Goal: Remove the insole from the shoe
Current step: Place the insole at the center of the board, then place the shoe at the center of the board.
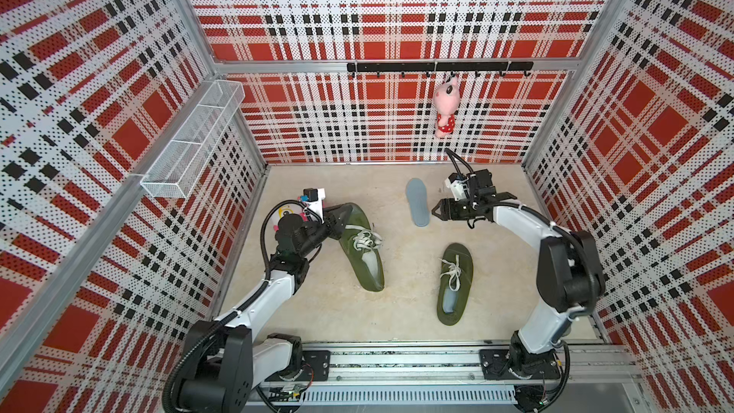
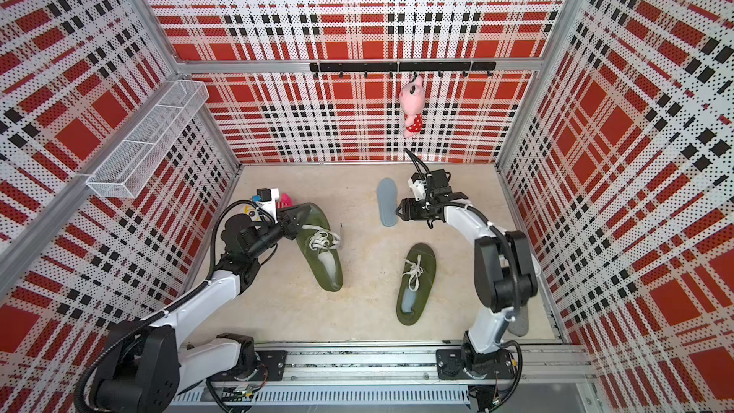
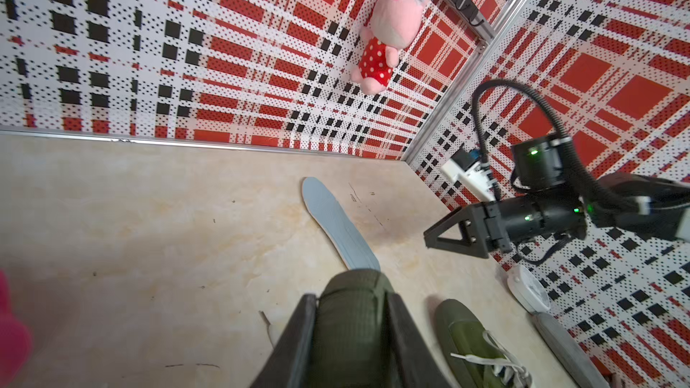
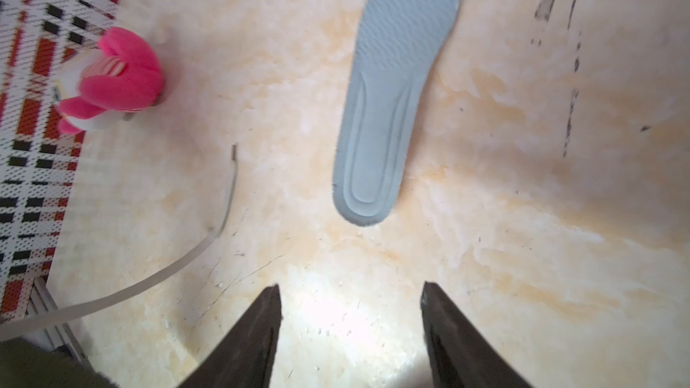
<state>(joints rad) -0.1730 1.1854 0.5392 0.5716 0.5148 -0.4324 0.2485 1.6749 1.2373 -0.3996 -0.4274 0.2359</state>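
Note:
A grey insole (image 1: 417,202) (image 2: 387,202) (image 4: 395,87) lies flat on the floor near the back wall, outside any shoe. My right gripper (image 1: 433,211) (image 2: 397,211) (image 4: 351,287) hovers just beside its near end, open, with nothing between the fingers. The olive-green shoe (image 1: 363,256) (image 2: 321,256) with white laces is held up off the floor at the left. My left gripper (image 1: 337,214) (image 3: 351,298) is shut on this shoe's toe (image 3: 351,330). A pale lining shows through its opening.
A second green shoe (image 1: 454,284) (image 3: 474,341) lies at the right front. A pink toy (image 4: 115,80) sits by the left wall and a pink plush (image 1: 447,107) hangs from the hook rail. A wire basket (image 1: 190,145) juts from the left wall. A grey flat piece (image 2: 518,323) lies behind the right arm.

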